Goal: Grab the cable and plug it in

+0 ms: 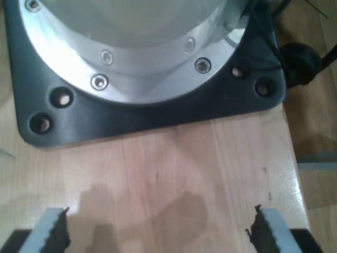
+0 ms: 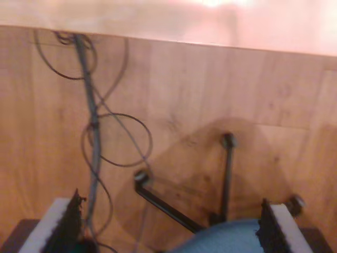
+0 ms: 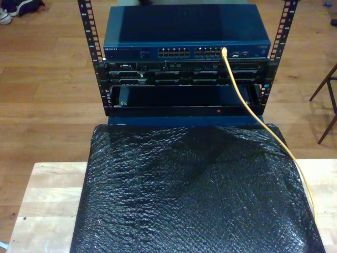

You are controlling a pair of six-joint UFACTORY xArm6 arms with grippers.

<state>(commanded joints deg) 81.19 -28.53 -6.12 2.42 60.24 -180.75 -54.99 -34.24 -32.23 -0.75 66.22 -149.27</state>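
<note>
Covering surface: black textured sheet [image 3: 195, 195] draped over the wooden surface [image 3: 47, 205], reaching the rack front.
Rack: equipment rack [image 3: 184, 68] behind the sheet, blue network switch [image 3: 184, 31] on top with its port row facing the exterior view.
Cable: yellow cable [image 3: 239, 87] plugged into a port near the switch's end on the exterior view's right, trailing down over the sheet's edge on that side.
First end effector [image 1: 160, 229]: jaws spread, nothing between them, above bare wood beside a dark base plate [image 1: 158, 113].
Second end effector [image 2: 168, 226]: jaws spread, empty, over wooden floor [image 2: 210, 95] with thin dark wires [image 2: 92, 121].
</note>
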